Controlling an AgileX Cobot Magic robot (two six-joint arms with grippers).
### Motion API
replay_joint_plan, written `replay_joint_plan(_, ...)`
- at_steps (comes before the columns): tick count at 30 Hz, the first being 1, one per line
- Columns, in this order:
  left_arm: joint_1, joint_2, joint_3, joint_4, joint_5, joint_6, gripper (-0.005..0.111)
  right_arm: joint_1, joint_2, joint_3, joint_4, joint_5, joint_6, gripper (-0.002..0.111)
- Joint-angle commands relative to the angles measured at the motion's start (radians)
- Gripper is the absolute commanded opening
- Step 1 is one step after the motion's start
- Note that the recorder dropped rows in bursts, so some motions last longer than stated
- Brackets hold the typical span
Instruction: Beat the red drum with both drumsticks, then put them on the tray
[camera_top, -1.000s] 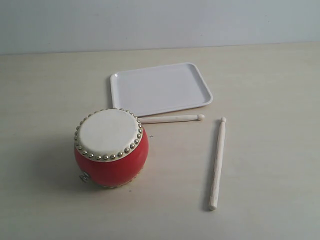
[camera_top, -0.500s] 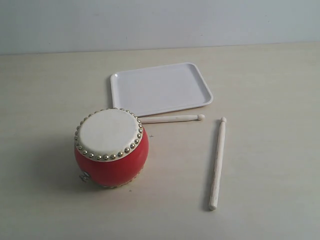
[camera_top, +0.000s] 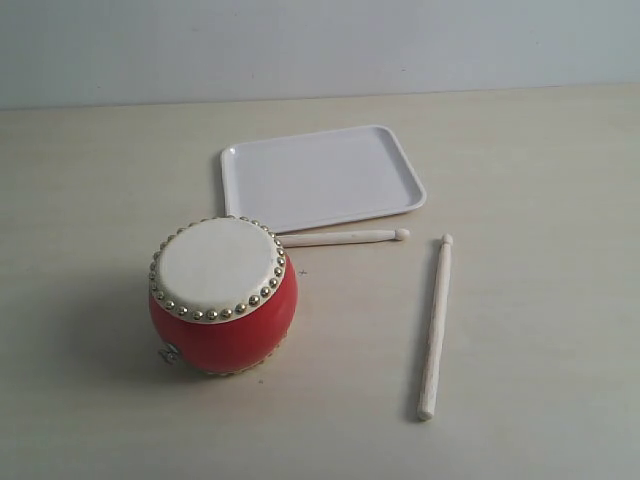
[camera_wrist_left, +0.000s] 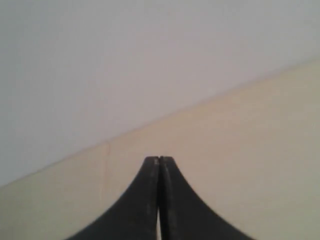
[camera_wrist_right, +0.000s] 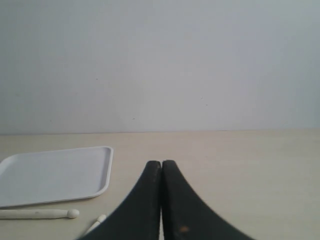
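Observation:
The red drum (camera_top: 222, 297) stands upright on the pale table, cream skin up, left of centre. The white tray (camera_top: 320, 177) lies behind it, with nothing on it. One drumstick (camera_top: 342, 238) lies between drum and tray, its butt hidden behind the drum's rim. The other drumstick (camera_top: 435, 326) lies to the right, bead tip pointing away. Neither gripper shows in the exterior view. My left gripper (camera_wrist_left: 159, 159) is shut on nothing, over bare table. My right gripper (camera_wrist_right: 161, 163) is also shut and holds nothing; past it lie the tray (camera_wrist_right: 55, 175) and both sticks' tips (camera_wrist_right: 71, 213) (camera_wrist_right: 98, 220).
A plain grey-white wall (camera_top: 320, 45) rises behind the table's far edge. Bare tabletop (camera_top: 540, 200) stretches right of the tray and sticks and left of the drum.

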Motion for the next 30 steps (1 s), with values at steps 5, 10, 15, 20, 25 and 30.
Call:
replay_joint_plan(5,-0.266,0.322,-0.177,-0.483,0.286,0.610,0.000,-0.007,-0.006,0.005,-0.003,-0.008,0.000,0.000)
replay_joint_plan(10,-0.435,0.502,-0.266,-0.483,0.304,0.640,0.000,-0.007,-0.006,0.005,-0.003,-0.008,0.000,0.000)
replay_joint_plan(15,-0.511,0.623,-0.277,-0.483,0.302,0.636,0.000,-0.007,-0.006,0.005,-0.003,-0.008,0.000,0.000)
replay_joint_plan(20,-0.583,0.640,-0.277,-0.494,0.176,0.692,0.000,-0.007,-0.006,0.005,-0.003,-0.008,0.000,0.000)
replay_joint_plan(25,-0.594,0.684,-0.277,-0.507,0.155,0.714,0.000,-0.007,-0.006,0.005,-0.003,-0.008,0.000,0.000)
replay_joint_plan(30,-0.609,0.727,-0.277,-0.527,0.151,0.750,0.000,-0.007,-0.006,0.005,-0.003,-0.008,0.000,0.000)
